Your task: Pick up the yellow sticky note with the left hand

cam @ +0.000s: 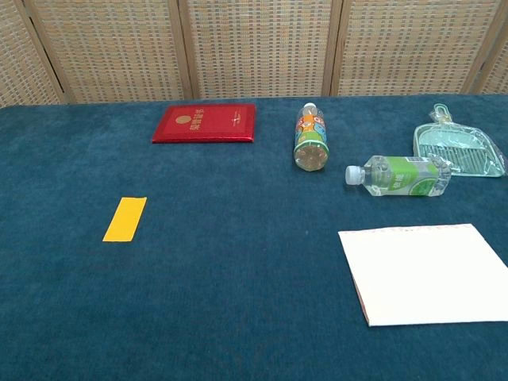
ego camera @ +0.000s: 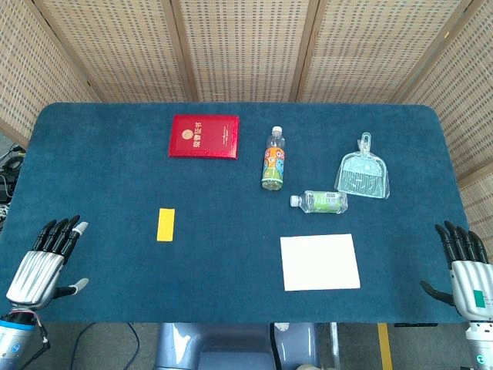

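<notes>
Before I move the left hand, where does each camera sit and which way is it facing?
Head view: high, looking steeply down on the blue felt table; both open hands, left hand and right hand, show at its near edge.
Chest view: lower, looking forward across the table to the wicker screen; no robot body shows.
Shared: flat yellow sticky note, red booklet.

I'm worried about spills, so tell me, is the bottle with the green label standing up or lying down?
Lying down. The green-label bottle rests on its side on the blue table, white cap pointing toward the robot's left, next to the clear dustpan. Its fill level cannot be told.
</notes>
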You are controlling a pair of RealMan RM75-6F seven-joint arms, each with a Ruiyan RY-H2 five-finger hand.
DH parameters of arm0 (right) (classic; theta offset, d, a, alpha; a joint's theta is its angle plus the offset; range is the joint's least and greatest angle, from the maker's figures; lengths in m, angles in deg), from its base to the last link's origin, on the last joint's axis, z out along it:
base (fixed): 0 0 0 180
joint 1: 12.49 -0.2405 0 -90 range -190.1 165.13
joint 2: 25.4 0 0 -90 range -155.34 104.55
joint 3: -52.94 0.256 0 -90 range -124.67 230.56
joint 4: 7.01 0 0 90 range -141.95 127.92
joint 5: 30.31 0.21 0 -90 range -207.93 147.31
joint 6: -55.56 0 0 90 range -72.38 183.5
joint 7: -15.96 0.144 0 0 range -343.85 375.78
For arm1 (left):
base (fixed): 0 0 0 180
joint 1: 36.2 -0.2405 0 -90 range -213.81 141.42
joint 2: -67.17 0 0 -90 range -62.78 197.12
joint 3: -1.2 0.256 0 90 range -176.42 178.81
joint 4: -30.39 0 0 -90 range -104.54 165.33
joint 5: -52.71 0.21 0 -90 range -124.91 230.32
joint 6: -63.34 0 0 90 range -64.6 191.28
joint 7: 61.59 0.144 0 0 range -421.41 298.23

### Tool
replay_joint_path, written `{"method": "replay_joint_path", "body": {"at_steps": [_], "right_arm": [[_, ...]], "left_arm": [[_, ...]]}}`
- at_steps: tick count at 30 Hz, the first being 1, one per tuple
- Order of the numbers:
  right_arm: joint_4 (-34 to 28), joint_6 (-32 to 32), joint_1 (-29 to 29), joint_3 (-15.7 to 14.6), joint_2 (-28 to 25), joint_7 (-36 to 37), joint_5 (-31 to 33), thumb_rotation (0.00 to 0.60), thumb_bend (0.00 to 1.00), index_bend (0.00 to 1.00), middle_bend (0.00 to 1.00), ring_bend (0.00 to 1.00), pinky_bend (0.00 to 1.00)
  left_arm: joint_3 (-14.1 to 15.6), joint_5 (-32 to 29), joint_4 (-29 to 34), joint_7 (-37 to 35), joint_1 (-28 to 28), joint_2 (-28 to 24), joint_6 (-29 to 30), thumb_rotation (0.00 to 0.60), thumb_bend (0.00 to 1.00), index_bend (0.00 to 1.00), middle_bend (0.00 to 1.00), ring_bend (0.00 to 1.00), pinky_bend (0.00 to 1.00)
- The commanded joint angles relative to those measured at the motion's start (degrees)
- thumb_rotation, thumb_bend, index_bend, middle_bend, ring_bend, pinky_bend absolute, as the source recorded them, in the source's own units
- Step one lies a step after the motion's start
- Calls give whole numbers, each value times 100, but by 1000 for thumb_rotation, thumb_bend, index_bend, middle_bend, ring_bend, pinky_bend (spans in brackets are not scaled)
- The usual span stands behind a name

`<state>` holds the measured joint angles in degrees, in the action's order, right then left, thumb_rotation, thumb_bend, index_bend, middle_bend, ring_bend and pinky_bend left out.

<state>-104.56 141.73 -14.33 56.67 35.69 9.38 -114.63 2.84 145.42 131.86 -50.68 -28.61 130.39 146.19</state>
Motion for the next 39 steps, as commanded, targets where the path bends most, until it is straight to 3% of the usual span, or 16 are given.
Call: {"method": "replay_joint_path", "body": {"at_steps": [1,8,17,19,23,27,31,39], "right_arm": [[-12,-57,-18,15,-6,-25,63,600,0,0,0,0,0],[-26,-80,-25,28,-18,-14,107,600,0,0,0,0,0],[-17,-58,-30,134,-54,107,248,600,0,0,0,0,0],[38,-47,-46,141,-32,134,208,600,0,1,0,0,0],[341,52,-111,120,95,310,-124,600,0,7,0,0,0],[604,114,-150,72,242,505,-356,600,0,11,0,0,0],[709,102,-163,73,293,569,-346,600,0,13,0,0,0],[734,31,-187,63,310,611,-299,600,0,31,0,0,0]], "left_arm": [[-9,-9,-4,6,-6,11,13,600,0,0,0,0,0],[5,-45,-37,46,21,73,-88,600,0,0,0,0,0],[-428,-895,-544,17,800,663,-1406,600,0,1,0,0,0],[-539,-1008,-755,32,992,856,-1632,600,0,62,0,0,0],[-736,-1008,-1381,-184,1371,1385,-1915,600,0,328,0,0,0],[-849,-988,-2073,-431,1679,1918,-2091,600,34,379,0,0,0],[-882,-1057,-2431,-630,1858,2203,-2251,600,114,401,0,0,0],[-879,-1223,-2932,-844,2042,2645,-2440,600,169,431,0,0,0]]}}
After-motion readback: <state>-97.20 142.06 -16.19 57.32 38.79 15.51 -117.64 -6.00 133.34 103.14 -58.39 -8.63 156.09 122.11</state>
